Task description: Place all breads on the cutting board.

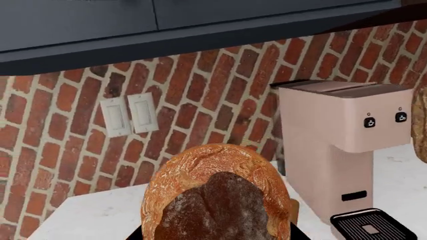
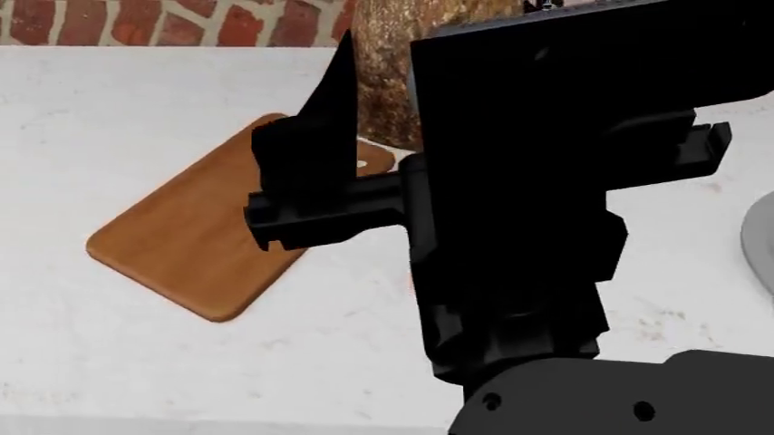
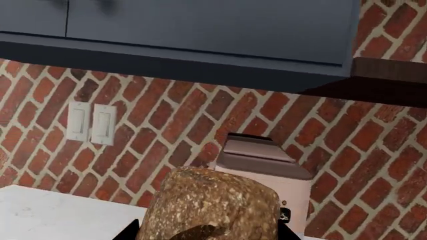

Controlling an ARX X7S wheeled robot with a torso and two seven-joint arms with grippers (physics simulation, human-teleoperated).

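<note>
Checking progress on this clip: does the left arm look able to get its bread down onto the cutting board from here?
Probably yes: the cutting board lies bare, with nothing visibly between it and the reddish-orange bread.

Cutting board (image 2: 199, 240) at centre left lay bare; white desk (image 2: 145, 362) around it open. Black arm (image 2: 508, 199) filled frame centre and right, overhanging board's right corner.

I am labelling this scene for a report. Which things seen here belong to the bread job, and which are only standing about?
Belong to the job:
- orange-brown loaf
- speckled brown loaf
- cutting board, nothing visible on it

Only standing about:
- pink coffee machine
- wall switches
- grey plate, at the head view's edge
</note>
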